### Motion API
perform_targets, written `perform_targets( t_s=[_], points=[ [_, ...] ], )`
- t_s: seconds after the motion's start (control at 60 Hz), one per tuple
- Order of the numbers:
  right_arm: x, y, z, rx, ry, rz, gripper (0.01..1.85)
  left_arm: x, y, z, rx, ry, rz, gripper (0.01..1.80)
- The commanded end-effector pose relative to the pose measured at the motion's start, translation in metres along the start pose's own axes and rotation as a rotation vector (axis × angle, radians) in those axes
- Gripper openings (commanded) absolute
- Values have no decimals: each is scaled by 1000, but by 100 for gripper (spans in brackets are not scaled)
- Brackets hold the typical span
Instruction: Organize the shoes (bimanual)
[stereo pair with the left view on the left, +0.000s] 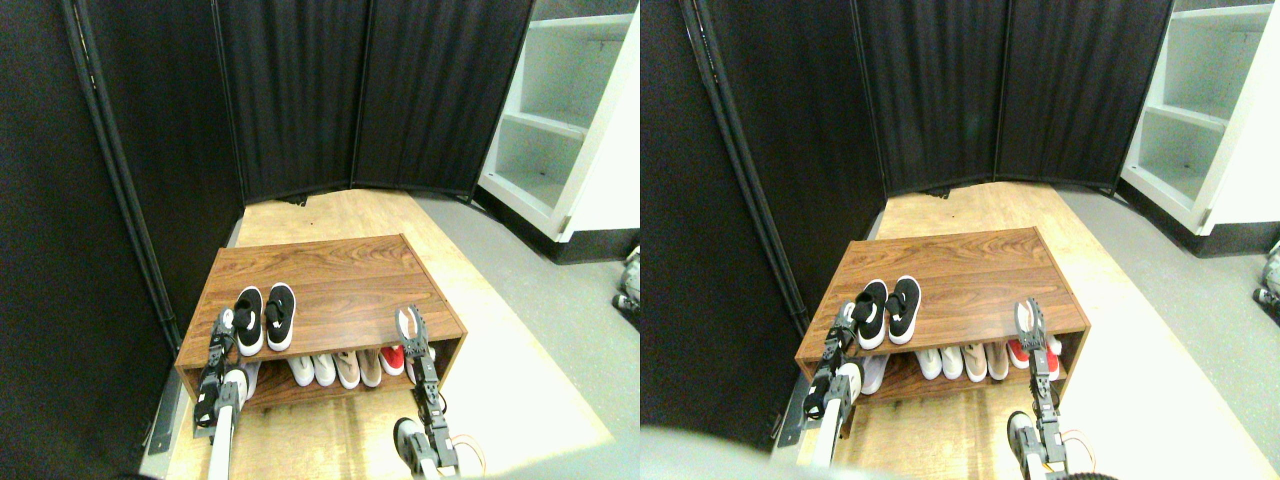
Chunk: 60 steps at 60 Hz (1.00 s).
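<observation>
So the black slip-on sneakers (264, 318) sat side by side, touching, on top of the wooden shoe rack (340, 275), over at the left end near the front edge, toes pointing to 12 o'clock; the left gripper (223, 325) was right at the left shoe's 9 o'clock, honestly couldn't tell how its jaws stood; the right gripper (410, 325) hovered by the rack's front right corner, jaws spread, holding nothing; the lower shelf had white shoes (313, 369), beige shoes (358, 368) and a red shoe (392, 359).
</observation>
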Motion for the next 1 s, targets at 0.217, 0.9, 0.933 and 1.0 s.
perform_targets(
  t_s=[0.217, 0.9, 0.933, 1.0],
  points=[
    [0, 4, 2, 11, -20, 42, 16, -5, -14, -10, -24, 66, -21, 1],
    [0, 7, 3, 1, -12, 61, 13, -38, 16, 80, 74, -117, -186, 1],
    [0, 7, 3, 3, -13, 61, 13, -43, 15, 81, 72, -118, -185, 1],
    [1, 8, 2, 6, -8, 49, 16, -55, 18, 82, 52, -132, -189, 1]
  ],
)
